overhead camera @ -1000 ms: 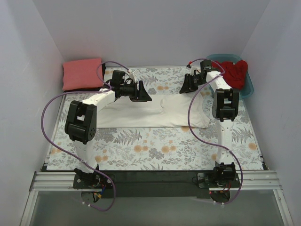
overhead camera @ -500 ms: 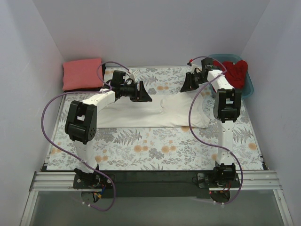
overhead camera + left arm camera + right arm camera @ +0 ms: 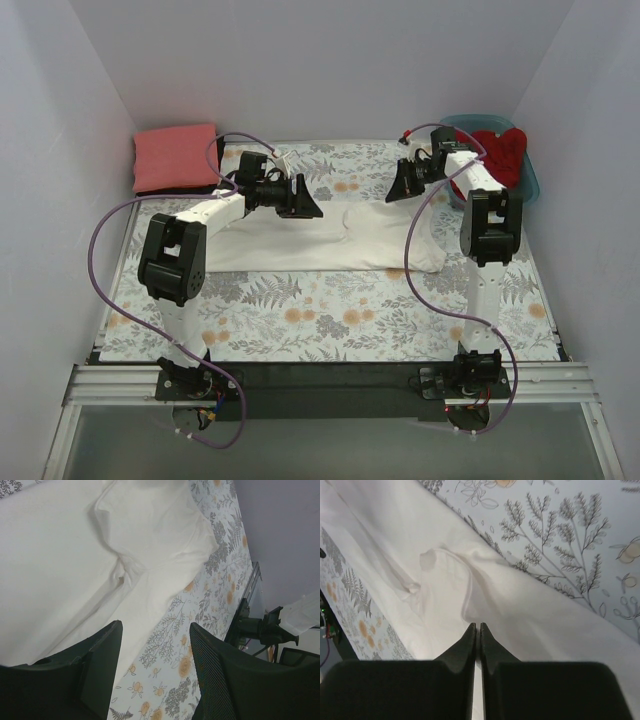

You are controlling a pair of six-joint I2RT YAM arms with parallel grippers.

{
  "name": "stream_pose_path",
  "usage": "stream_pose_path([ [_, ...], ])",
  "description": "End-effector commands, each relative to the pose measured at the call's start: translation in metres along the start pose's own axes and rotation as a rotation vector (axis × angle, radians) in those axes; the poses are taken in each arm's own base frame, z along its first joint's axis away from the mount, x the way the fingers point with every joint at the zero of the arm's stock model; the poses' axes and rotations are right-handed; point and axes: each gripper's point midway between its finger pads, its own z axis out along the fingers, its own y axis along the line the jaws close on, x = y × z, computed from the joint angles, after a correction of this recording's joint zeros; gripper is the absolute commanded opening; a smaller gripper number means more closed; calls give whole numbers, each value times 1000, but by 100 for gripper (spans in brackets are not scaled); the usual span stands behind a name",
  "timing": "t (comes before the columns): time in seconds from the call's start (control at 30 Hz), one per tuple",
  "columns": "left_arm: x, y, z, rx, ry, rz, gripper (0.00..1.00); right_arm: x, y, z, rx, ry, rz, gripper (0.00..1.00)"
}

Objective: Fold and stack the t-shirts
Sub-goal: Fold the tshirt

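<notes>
One white t-shirt [image 3: 330,240] lies flat in the middle of the worktop [image 3: 330,310], seemingly part-folded. The left fingers [image 3: 100,660] are spread and the right fingers [image 3: 465,645] are pressed together, empty, both near its far edge. The next fold probably needs gripping that edge.

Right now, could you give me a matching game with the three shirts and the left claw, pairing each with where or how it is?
1. white t-shirt
2. coral-pink t-shirt
3. red t-shirt
4. left gripper

a. bunched in the teal tub
b. open
c. folded, far left corner
d. laid out in the middle

Pairs: 1-d, 2-c, 3-a, 4-b
</notes>
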Motion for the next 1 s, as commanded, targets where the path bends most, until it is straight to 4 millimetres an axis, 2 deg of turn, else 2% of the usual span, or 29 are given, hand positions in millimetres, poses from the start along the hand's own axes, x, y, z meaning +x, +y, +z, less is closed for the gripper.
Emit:
stream_pose_path([
  [0.0,-13,-21,-17,17,-48,72,55,0,32,-17,-57,-14,-60,8],
  [0.27,-8,-19,-19,9,-44,69,55,34,54,-16,-103,48,-64,7],
  [0.43,-7,-19,-22,-1,-51,70,55,74,56,-4,-105,135,-31,9],
  [0.53,-8,-19,-26,1,-45,52,56,88,57,-1,-99,164,-22,32],
  [0.6,-8,-17,-30,-16,-29,53,57,85,57,-6,-79,157,-40,44],
  [0.67,-4,-7,-39,-48,-3,38,58,72,60,-19,-31,135,-85,44],
  [0.7,-10,-4,-44,-57,-1,45,58,69,61,-23,-16,127,-109,44],
  [0.73,-14,7,-53,-84,-4,42,58,65,64,-29,-1,118,-124,44],
  [0.77,-8,17,-60,-119,25,46,57,60,67,-39,38,103,-156,44],
  [0.8,-8,28,-65,-145,34,58,57,59,69,-45,57,99,-164,44],
  [0.83,-18,37,-76,-182,21,82,56,58,70,-50,78,96,-182,44],
  [0.87,-11,46,-83,-221,51,72,56,57,71,-58,124,95,-210,43],
  [0.93,-15,74,-98,-314,67,134,54,62,70,-66,182,121,-254,41],
  [0.97,-21,76,-104,-326,72,169,52,66,63,-72,243,147,-268,41],
])
